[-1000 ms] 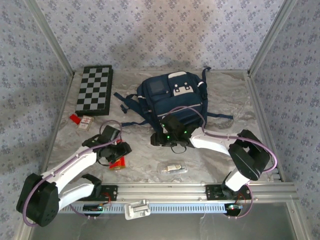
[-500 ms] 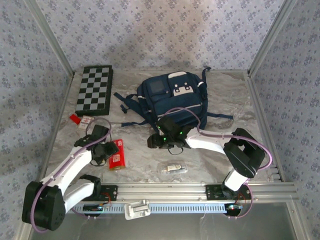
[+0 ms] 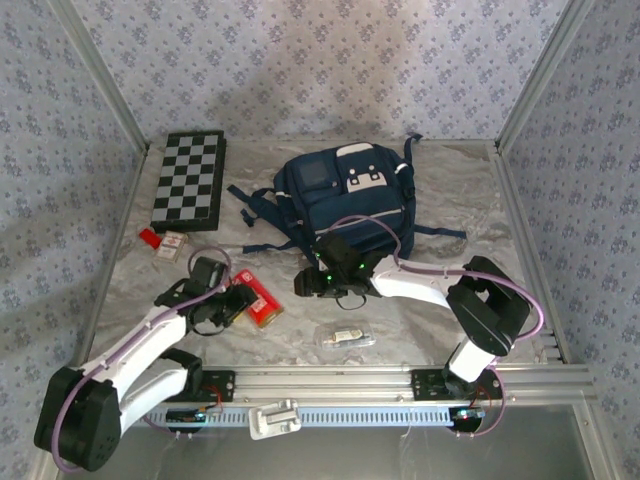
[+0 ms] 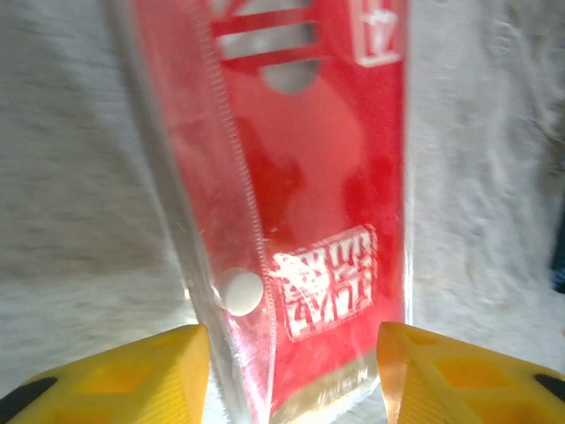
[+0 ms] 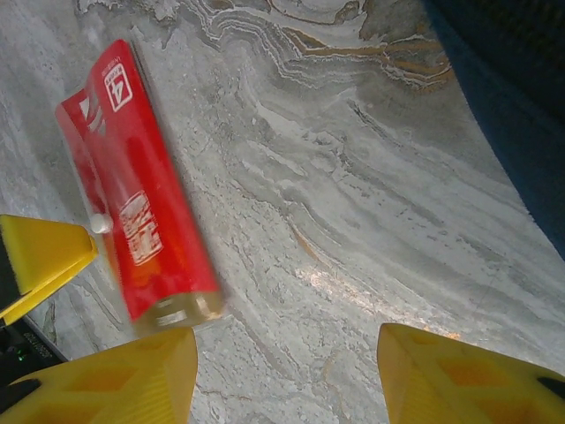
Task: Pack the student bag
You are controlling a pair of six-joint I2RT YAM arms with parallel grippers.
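A large navy student bag (image 3: pixel 345 190) with white panels lies on the marbled bench (image 3: pixel 460 190), just beyond the right end effector (image 3: pixel 308 284), whose wrist covers the bag's near edge from above. Dark straps trail off the bag on both sides.

The right end effector is spread wide and holds nothing, and bare bench shows between its 2 yellow fingers (image 5: pixel 115 380). In its wrist view, the bag's dark blue fabric is in the upper right corner.

To its left, a red pack (image 3: pixel 259 300) in a clear sleeve lies between the 2 end effectors. The left end effector (image 4: pixel 294 375) has its fingers (image 4: pixel 132 375) set wide on either side of the pack's near end. I cannot tell whether they grip it.

Nearer than the right end effector, a small clear packet (image 3: pixel 345 338) lies apart on the bench. Beyond the left end effector sit a small patterned box (image 3: pixel 175 245) and a small red item (image 3: pixel 149 237), close together. Farther beyond them is a black-and-white chessboard (image 3: pixel 188 180), well to the left of the bag.
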